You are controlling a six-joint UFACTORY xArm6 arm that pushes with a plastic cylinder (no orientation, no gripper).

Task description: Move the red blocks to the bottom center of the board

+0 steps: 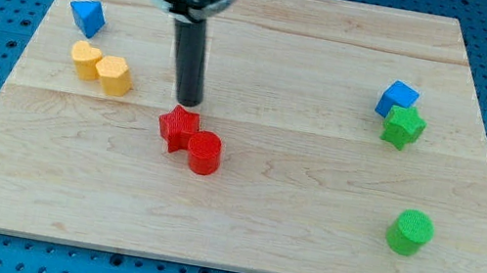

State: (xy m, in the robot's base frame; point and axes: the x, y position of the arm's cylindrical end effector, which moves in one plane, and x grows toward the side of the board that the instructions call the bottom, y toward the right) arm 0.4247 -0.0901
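The red star block (177,128) and the red cylinder (204,153) sit touching each other a little left of the board's middle, the cylinder at the star's lower right. Both are bright red with ribbed sides; the star lies flat, the cylinder stands upright. My tip (189,103) is just above the star toward the view's top, very near its upper edge; whether it touches cannot be told. The rod has no jaws, so there is nothing to open or clench.

To the view's left lie a yellow heart block (86,60) and a yellow flat-sided block (115,75), touching, with a blue triangular block (87,17) above them. At the right, a blue cube (397,98) touches a green star (403,127). A green cylinder (409,232) stands alone at the lower right of the wooden board (306,236).
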